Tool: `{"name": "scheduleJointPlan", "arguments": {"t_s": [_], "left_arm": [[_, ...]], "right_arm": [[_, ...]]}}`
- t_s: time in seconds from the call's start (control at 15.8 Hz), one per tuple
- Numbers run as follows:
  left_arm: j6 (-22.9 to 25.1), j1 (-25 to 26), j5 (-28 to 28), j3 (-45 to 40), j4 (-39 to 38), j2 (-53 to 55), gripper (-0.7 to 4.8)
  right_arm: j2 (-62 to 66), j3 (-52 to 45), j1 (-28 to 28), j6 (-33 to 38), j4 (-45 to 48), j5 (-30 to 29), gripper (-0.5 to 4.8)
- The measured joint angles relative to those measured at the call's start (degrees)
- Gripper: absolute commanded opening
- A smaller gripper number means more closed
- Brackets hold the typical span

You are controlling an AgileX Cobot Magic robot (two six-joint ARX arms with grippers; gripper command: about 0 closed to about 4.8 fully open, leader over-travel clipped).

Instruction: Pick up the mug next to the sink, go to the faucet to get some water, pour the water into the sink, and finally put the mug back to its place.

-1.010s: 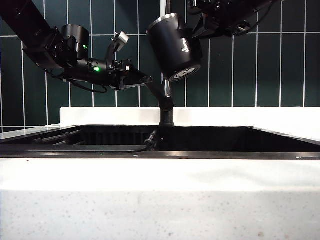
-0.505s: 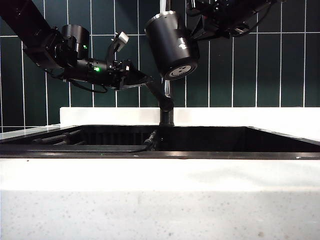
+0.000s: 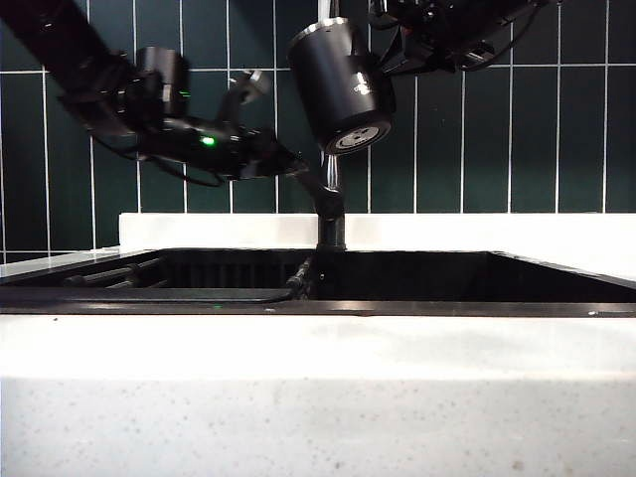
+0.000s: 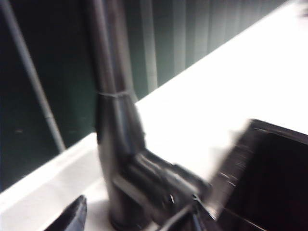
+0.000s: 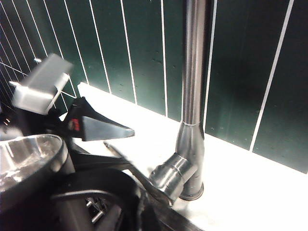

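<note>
Mug: I see the matte black cylindrical mug [image 3: 343, 84] with its steel rim held high above the wide black recessed sink [image 3: 328, 298], tilted, its base facing near and down, in front of the faucet pipe.
Right tool: my right tool [image 3: 402, 45] reaches in from upper right, its fingers clamped together on the mug's handle side; the steel rim fills a corner of its wrist view.
Left tool: my left tool [image 3: 283, 161] sits left of the tall dark-grey metal faucet [image 5: 192, 110], fingers spread apart around the slanted lever, holding nothing; its wrist view is blurred.
Worktop: white speckled stone worktop [image 3: 318, 397] runs across the near edge, dark green tiled wall [image 3: 497, 139] behind.
</note>
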Motion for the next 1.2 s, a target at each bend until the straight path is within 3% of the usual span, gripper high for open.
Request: {"name": "scheduleJointPlan", "arguments": {"t_s": [0.13, 0.57, 0.76, 0.82, 1.07, 1.2], "left_arm": [[0.11, -0.42, -4.46, 0.04, 0.92, -0.15, 2.67], [-0.31, 0.55, -6.36, 0.17, -3.85, -4.44, 2.68], [2.19, 1.62, -8.87, 0.17, -12.41, -8.41, 2.68], [2.78, 1.62, -8.90, 0.15, -19.47, -10.62, 2.68], [3.13, 1.68, -8.94, 0.15, -26.64, -16.79, 2.68], [3.10, 1.64, -8.92, 0.15, -28.57, -20.15, 2.68]], "right_arm": [[0.00, 0.00, -0.04, 0.00, 0.00, 0.13, 0.01], [-0.37, 0.02, -0.11, -1.70, 0.22, 0.92, 0.00], [-1.16, 0.07, -0.57, -6.47, -1.18, 3.04, 0.00], [-1.57, 0.07, -1.84, -10.45, -5.44, 4.85, 0.00], [-2.23, 0.07, -5.66, -18.91, -8.81, 9.51, 0.00], [-2.51, 0.11, -5.77, -28.11, -10.54, 10.67, 0.00]]}}
